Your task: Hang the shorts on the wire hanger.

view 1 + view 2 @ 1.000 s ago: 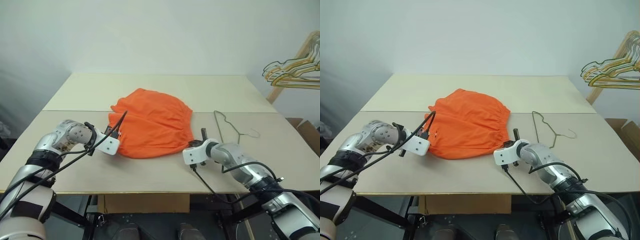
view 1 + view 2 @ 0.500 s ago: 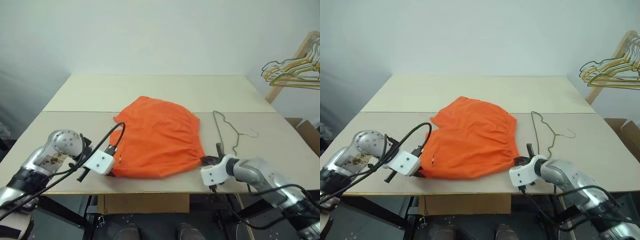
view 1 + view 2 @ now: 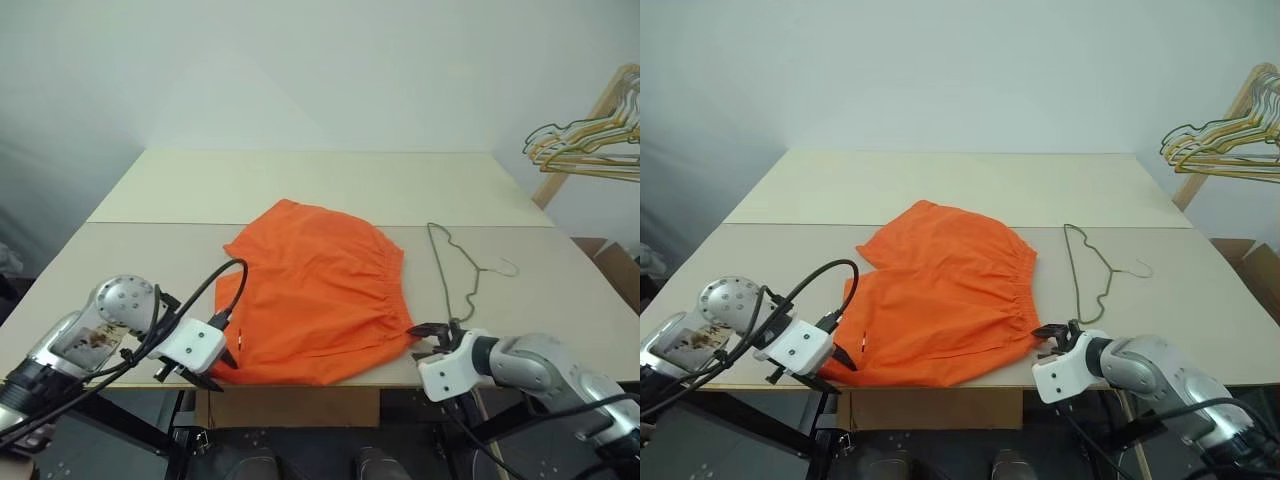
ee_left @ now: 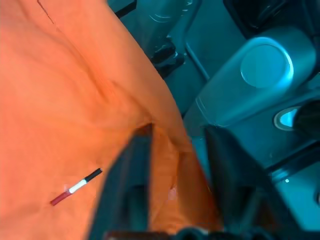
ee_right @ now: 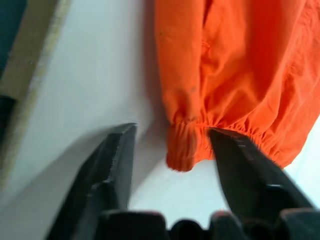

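1. The left gripper (image 3: 215, 368) sits at the near edge of the table (image 3: 300, 180), at the near left corner of the shorts (image 3: 320, 295). Its fingers (image 4: 127, 185) are spread, released, with the orange hem lying between them in the left wrist view; the cloth seems only to brush the one finger, though that contact is hard to judge.
2. The right gripper (image 3: 432, 335) hovers at the near right corner of the shorts, by the gathered waistband. Its jaws stand well apart and hold nothing (the waistband's end (image 5: 182, 150) lies in the gap, touching neither finger).
3. The shorts lie flat on the table, near its front edge, waistband along their right side; the near hem reaches the table's lip.
4. The wire hanger (image 3: 455, 270) lies flat just beside the shorts on the right, apart from them, its hook pointing right.
5. Farther right, a bunch of yellow and grey hangers (image 3: 585, 145) hangs on a wooden rack (image 3: 575, 150), cut off by the frame.
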Tool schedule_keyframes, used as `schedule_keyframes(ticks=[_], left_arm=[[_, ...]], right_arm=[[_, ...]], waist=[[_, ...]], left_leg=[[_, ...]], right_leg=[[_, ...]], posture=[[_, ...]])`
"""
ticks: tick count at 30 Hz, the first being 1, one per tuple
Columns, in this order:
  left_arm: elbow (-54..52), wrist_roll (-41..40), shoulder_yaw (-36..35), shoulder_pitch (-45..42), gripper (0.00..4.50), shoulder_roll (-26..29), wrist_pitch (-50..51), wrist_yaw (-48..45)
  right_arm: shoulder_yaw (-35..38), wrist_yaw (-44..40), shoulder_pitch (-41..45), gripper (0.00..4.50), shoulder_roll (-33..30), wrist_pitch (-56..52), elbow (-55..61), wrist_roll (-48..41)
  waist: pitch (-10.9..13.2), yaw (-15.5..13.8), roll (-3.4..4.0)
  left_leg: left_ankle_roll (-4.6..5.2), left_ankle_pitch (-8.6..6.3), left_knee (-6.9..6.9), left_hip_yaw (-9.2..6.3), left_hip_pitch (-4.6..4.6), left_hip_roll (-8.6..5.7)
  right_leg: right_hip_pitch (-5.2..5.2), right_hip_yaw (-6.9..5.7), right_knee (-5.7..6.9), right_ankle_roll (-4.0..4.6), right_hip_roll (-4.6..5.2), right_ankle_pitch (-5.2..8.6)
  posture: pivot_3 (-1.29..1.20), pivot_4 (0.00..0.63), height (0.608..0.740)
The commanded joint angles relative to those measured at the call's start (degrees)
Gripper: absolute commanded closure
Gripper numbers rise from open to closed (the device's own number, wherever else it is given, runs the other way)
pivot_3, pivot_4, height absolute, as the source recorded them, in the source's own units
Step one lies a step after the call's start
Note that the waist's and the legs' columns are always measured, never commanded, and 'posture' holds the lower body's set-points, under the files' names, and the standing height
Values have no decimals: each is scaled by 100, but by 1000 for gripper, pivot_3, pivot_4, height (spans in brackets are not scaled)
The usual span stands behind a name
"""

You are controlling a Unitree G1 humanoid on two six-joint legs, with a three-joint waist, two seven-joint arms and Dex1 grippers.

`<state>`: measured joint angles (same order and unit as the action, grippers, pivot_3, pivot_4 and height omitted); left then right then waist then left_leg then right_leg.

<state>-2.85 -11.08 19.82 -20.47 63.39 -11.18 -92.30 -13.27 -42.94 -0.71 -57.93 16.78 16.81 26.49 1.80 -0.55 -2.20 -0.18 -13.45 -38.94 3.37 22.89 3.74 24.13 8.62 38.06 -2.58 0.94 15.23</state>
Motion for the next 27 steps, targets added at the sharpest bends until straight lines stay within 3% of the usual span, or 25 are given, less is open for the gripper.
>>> schedule_keyframes(ticks=[1, 2, 3, 4, 8, 14, 20, 27], left_arm=[[-247, -703, -144, -149, 1491, 485, 19, -20], [-232, -899, -240, -162, 1209, 492, 25, -20], [-185, -1093, -401, -220, 729, 414, 180, -20], [-125, -1210, -548, -283, 556, 319, 349, -20], [368, -1611, -886, -893, 556, -184, 1175, 202], [528, -1881, -1118, -1594, 556, -1385, 2432, 1238], [89, -2069, -1262, -1700, 556, -2314, 3328, 2232], [-89, -2062, -1366, -1668, 556, -2478, 3594, 2216]], right_arm=[[816, -411, -532, 420, -201, -540, 619, -845], [1132, -533, -749, 112, -90, -1044, 880, -1275], [1518, -607, -924, 0, 96, -1692, 1166, -1792], [1830, -658, -1013, 0, 261, -2276, 1392, -2213], [2801, -354, -759, 0, 877, -4253, 1647, -3181], [2896, 713, 618, 0, 1620, -7440, 932, -3456], [2438, 1955, 1922, 0, 2286, -8632, -483, -2978], [1912, 2193, 2809, 0, 2506, -8789, -1864, -2961]], waist=[[0, -5, 0], [0, -20, 0], [0, -24, 0], [0, -34, 0], [-8, -34, -12], [-25, -37, -37], [-24, 36, -33], [-25, 127, -29]], left_leg=[[0, 0, 0, 0, -2, 1], [0, 0, 0, 0, -2, 1], [0, 0, 0, 0, -5, 1], [0, 0, -2, 0, -7, 2], [-1, 0, -9, -1, -9, 2], [-1, 0, -8, -4, -12, 1], [-1, 0, 3, -6, 4, 0], [0, 0, 13, -8, 4, -2]], right_leg=[[-3, -1, 0, -1, 0, 0], [-3, -1, 0, 1, 0, 2], [-8, -2, 0, 0, 0, 2], [-11, -3, 0, -1, 0, 2], [-16, -6, 4, -2, 0, 0], [-21, -12, -1, -7, -1, -3], [2, -8, 0, 9, -5, -42], [1, -5, -4, 10, -7, -43]], posture=[[76, 0, 740], [83, 0, 740], [92, 0, 740], [92, 0, 740], [100, 0, 740], [77, 0, 740], [68, 0, 740], [77, 0, 740]])
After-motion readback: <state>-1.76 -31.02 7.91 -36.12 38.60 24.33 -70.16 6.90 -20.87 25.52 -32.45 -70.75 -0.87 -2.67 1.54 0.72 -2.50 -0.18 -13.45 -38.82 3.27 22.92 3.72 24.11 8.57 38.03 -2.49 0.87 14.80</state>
